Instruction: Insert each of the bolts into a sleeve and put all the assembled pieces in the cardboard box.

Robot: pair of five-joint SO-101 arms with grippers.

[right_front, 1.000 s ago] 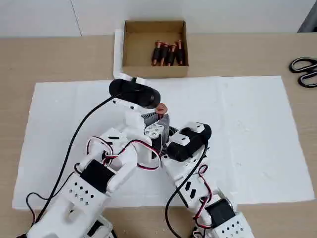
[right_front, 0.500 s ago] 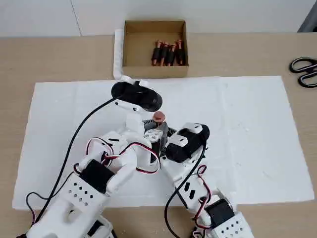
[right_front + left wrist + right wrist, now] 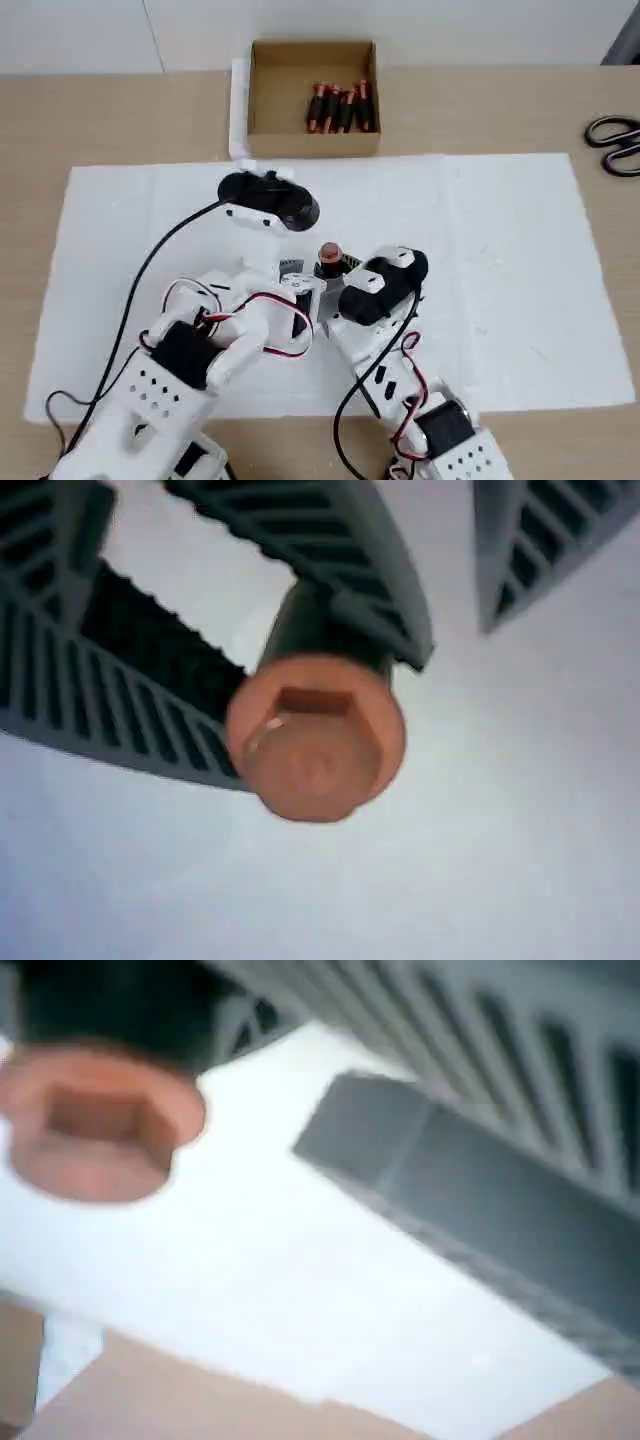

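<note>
Four assembled pieces point(image 3: 340, 107) are already in our cardboard box point(image 3: 280, 100), and our left hand point(image 3: 310, 670) is clamped on a bolt-and-sleeve piece point(image 3: 315, 740) over the white sheet point(image 3: 500, 250), so probably just boxing left.

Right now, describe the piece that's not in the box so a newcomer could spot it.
Take the white sheet; near its middle the two arms meet. Between them, head up, is a copper-headed bolt in a black sleeve, held in grey jaws; the others lie in the box.
</note>
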